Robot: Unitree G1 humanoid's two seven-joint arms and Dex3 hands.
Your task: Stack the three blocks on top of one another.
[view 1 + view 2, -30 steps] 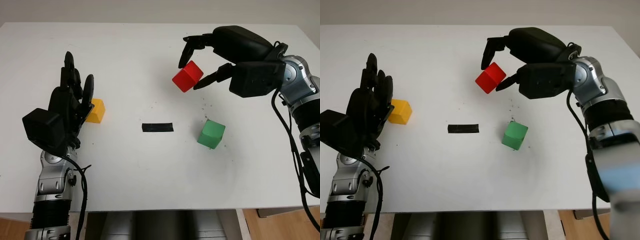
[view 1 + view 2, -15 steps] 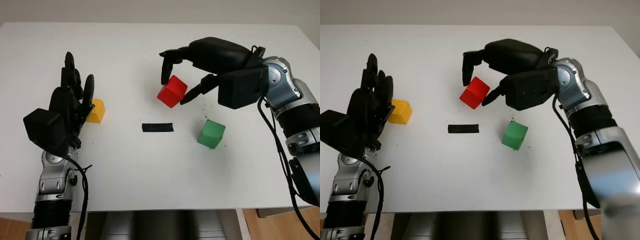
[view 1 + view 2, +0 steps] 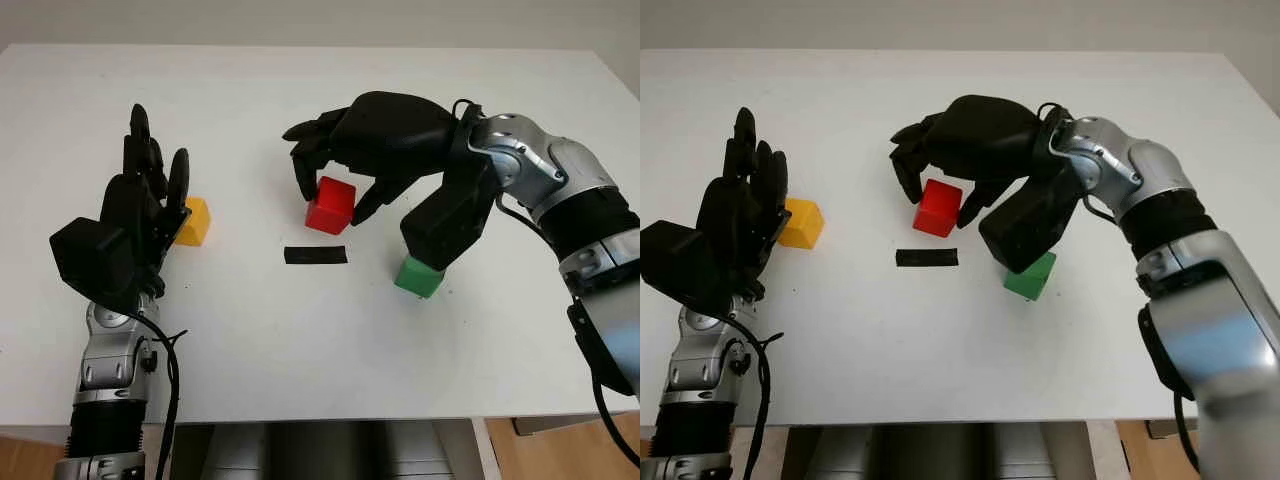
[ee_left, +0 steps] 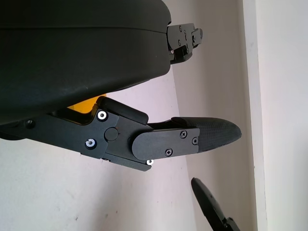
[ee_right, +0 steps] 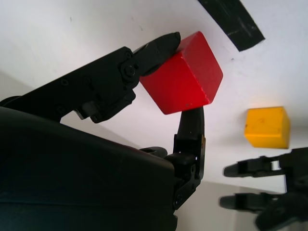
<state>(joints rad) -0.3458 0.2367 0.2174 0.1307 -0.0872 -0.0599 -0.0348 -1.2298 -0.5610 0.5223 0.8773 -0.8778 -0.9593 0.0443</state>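
My right hand point(image 3: 330, 195) is shut on the red block point(image 3: 331, 205), holding it near the table's middle, just above the black tape strip point(image 3: 315, 255); the right wrist view shows the red block point(image 5: 185, 77) pinched between fingertips. The green block point(image 3: 417, 276) sits on the table to the right, partly hidden under my right hand. The yellow block point(image 3: 192, 221) lies at the left, right beside my left hand point(image 3: 140, 215), which is open and raised next to it. A sliver of the yellow block point(image 4: 82, 107) shows behind that hand's shell in the left wrist view.
The white table point(image 3: 300, 350) has free room in front and at the back. Its front edge runs along the bottom, with a dark gap below it.
My right hand has carried the red block leftward and downward, from the upper right to just above the black tape strip. My left hand has not moved.
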